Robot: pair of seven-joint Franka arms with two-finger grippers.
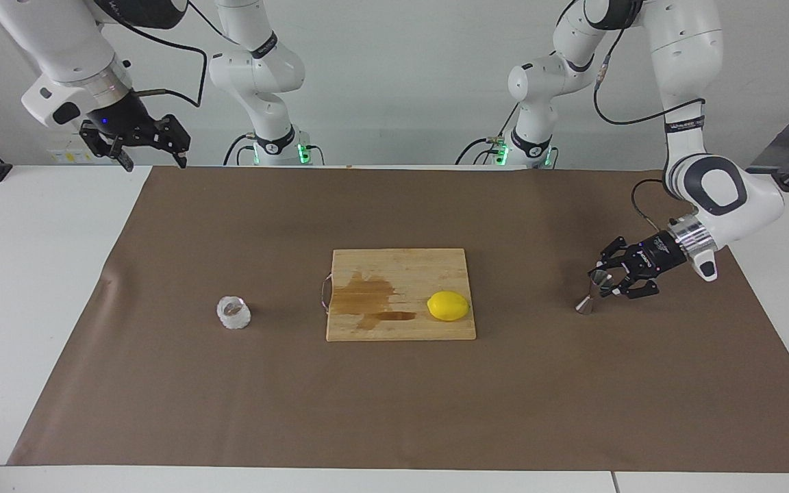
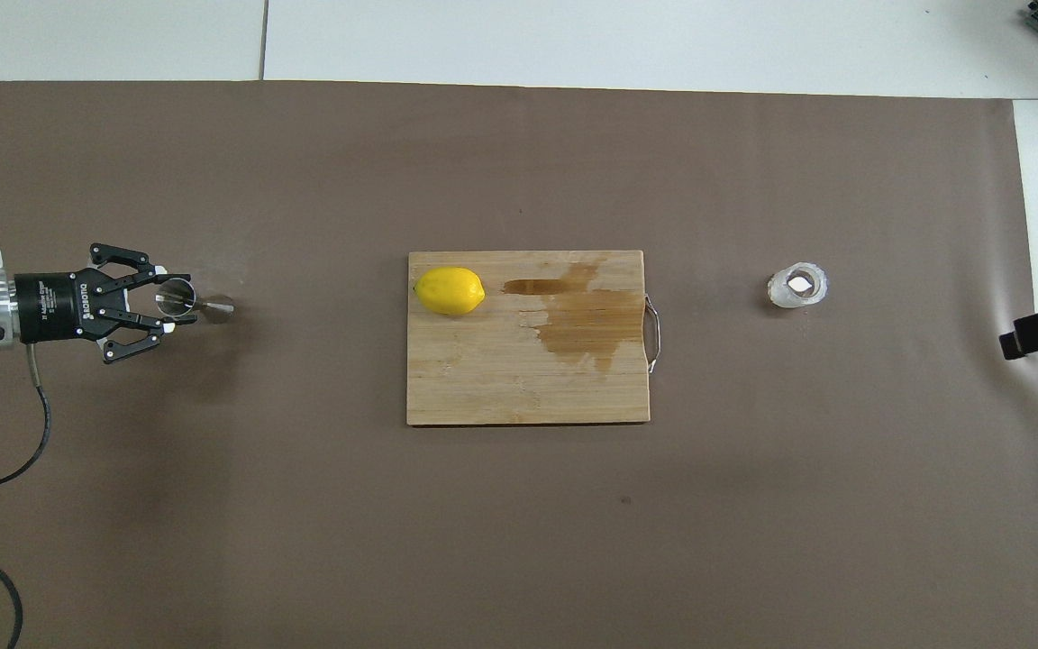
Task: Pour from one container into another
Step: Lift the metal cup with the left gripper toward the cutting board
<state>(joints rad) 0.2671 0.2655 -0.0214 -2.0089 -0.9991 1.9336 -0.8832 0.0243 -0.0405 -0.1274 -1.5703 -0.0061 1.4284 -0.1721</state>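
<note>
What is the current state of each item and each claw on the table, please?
Steel jigger: upright on the brown mat, gripped at its upper cone.
Left claw: shut on the jigger.
Right claw: open, raised, waiting at its own end of the table.
Glass cup: upright, untouched.
Lemon: resting on the board.
Cutting board: flat, with a dark wet stain.

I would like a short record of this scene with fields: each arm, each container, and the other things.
left gripper: jaws shut on the steel jigger, at the left arm's end of the table
right gripper: waits raised, jaws open, holds nothing
glass cup: upright on the brown mat, untouched
lemon: on the cutting board, beside a wet stain
</note>
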